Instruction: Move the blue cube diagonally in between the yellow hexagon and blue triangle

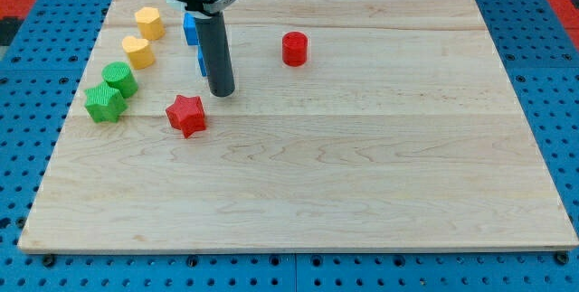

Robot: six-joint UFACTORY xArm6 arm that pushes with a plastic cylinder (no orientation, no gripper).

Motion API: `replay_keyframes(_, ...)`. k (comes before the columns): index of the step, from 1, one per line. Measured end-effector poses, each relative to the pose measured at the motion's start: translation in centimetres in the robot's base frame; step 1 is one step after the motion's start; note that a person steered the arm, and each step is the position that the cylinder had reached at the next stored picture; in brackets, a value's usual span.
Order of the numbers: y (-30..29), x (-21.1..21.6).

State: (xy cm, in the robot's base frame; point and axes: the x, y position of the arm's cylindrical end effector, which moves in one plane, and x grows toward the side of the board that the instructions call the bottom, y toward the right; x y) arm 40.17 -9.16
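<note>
My tip [222, 92] rests on the board in the upper left part of the view. Two blue blocks sit just left of the rod, both partly hidden by it. The upper blue block [190, 28] looks like the cube. The lower blue block [203, 62] shows only a thin edge, so I cannot make out its shape. The yellow hexagon [149, 23] lies left of the upper blue block, apart from it. My tip is below and right of both blue blocks.
A yellow heart-like block [137, 51] sits below the hexagon. Two green blocks [119, 79] [104, 102] lie touching near the board's left edge. A red star [186, 115] lies below left of my tip. A red cylinder [294, 48] stands to the right.
</note>
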Motion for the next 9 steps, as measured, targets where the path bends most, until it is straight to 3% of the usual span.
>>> replay_keyframes(4, 0.7, 0.5)
replay_keyframes(5, 11.4, -0.5)
replay_keyframes(6, 14.2, -10.3)
replay_keyframes(7, 7.1, -14.5)
replay_keyframes(8, -1.4, -14.4)
replay_keyframes(9, -6.1, -14.4)
